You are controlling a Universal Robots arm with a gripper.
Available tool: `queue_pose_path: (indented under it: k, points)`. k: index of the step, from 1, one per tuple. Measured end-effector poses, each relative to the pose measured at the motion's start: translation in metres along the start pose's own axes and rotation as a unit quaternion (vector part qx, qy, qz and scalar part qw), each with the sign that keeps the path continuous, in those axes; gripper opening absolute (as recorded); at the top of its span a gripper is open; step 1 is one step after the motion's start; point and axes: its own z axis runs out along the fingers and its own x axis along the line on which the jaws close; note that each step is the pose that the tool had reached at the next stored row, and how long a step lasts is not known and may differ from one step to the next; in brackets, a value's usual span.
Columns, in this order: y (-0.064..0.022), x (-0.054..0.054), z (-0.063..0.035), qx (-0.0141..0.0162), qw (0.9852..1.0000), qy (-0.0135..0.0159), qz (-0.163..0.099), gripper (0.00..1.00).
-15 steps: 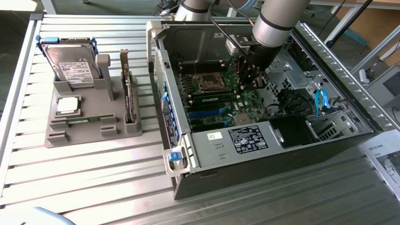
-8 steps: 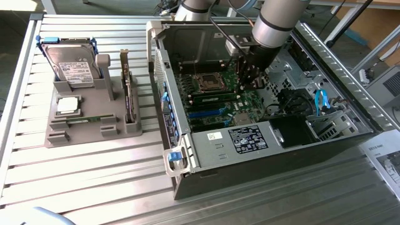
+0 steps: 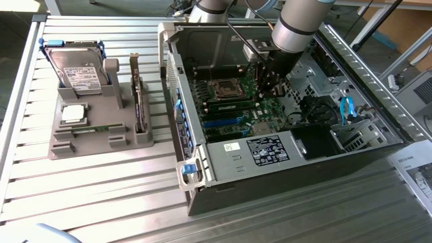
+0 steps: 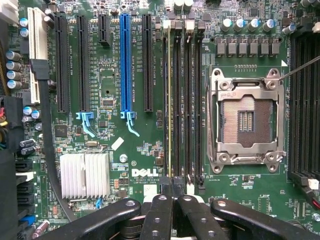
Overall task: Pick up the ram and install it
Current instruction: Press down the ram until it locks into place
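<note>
Nearest, a slatted metal table (image 3: 101, 202), streaked with bright sunlight. On it, toward the exterior view's right, an open black computer case (image 3: 270, 195) lying on its side with the panel off, and a metal bay (image 3: 233, 152) with a dark label against the near wall. At the right edge, a printed sheet (image 3: 415, 174). To the exterior view's left, well apart from the case, a grey holder (image 3: 88, 144) carrying a silver hard drive (image 3: 80, 71) with blue rails, leaning in its cradle, and a tall card (image 3: 138, 96) standing on edge. Beyond the table, dark floor (image 3: 17, 30) and a cardboard-coloured box (image 3: 405, 23). Deeper inside the case, a green motherboard (image 3: 263, 109) with a bare processor socket (image 4: 246, 120), a blue expansion slot (image 4: 125, 65) among black ones and a ribbed silver heatsink (image 4: 84, 175). Above the case, a grey arm (image 3: 300, 23) angled down into it, ending in the black tool (image 4: 172, 189), fingertips pressed together with no gap. The ram (image 4: 169, 100) seen edge-on as a thin pale-green line, standing in the bank of black memory slots (image 4: 192, 100) beside the socket, on the bank's side toward the expansion slots. Tool right at one end of the ram, the end toward the exterior view's right. Touching it or just clear of it: cannot tell.
</note>
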Motion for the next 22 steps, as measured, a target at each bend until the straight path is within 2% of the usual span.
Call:
queue_pose_path:
  k: [22]
  points:
    - [0.0, 0.0, 0.003, 0.0, 1.0, 0.0, 0.0, 0.1]
